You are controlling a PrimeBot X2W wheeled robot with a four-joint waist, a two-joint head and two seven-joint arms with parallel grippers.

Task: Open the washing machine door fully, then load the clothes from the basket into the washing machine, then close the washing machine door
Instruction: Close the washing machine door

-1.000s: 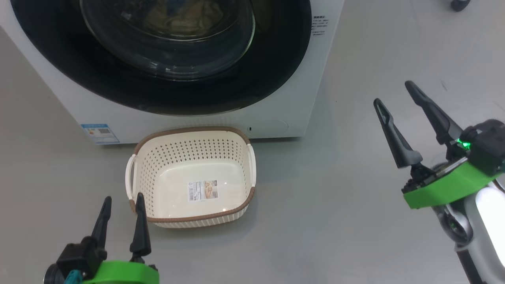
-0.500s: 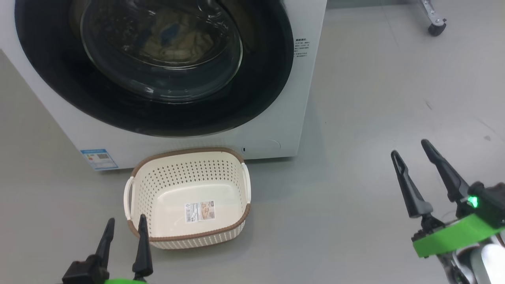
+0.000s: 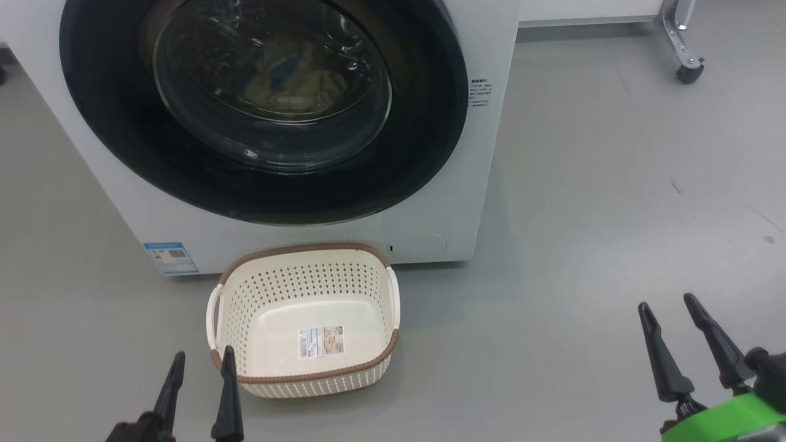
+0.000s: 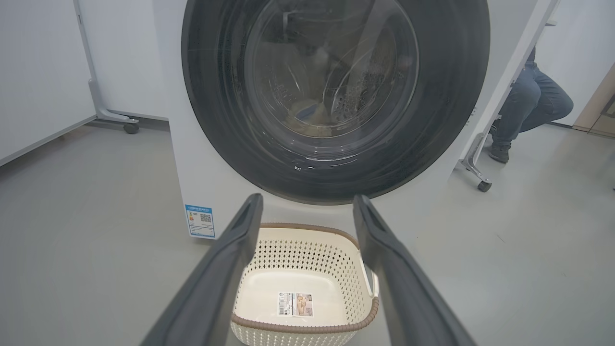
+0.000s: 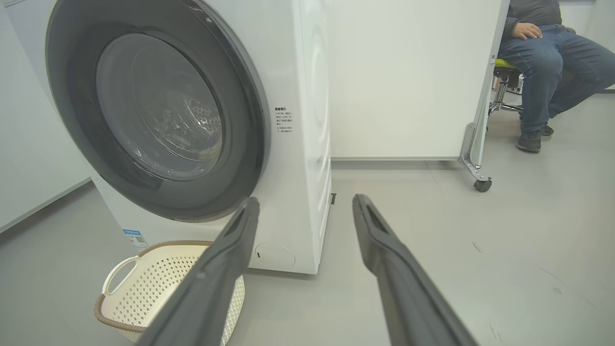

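Observation:
The washing machine (image 3: 491,153) stands ahead with its door (image 3: 417,153) closed flat against the front. Behind the door's glass lie the clothes (image 3: 288,80), cream fabric with a blue piece. The basket (image 3: 307,248) sits on the floor just before the machine, with nothing in it but a paper label. My left gripper (image 3: 203,355) is open at the basket's near left corner, above the floor. In the left wrist view the left gripper (image 4: 307,199) points over the basket (image 4: 307,226) at the door (image 4: 447,96). My right gripper (image 3: 666,302) is open, far right of the basket.
A white partition on a wheeled foot (image 3: 688,72) stands right of the machine, and a person (image 5: 543,62) sits behind it. Another white panel (image 4: 43,72) on casters is to the left. Grey floor (image 3: 583,215) stretches right of the washer.
The head camera has tilted up, so more of the door shows. My right gripper has drawn back and down, away from the machine. The left gripper, basket and door are unchanged.

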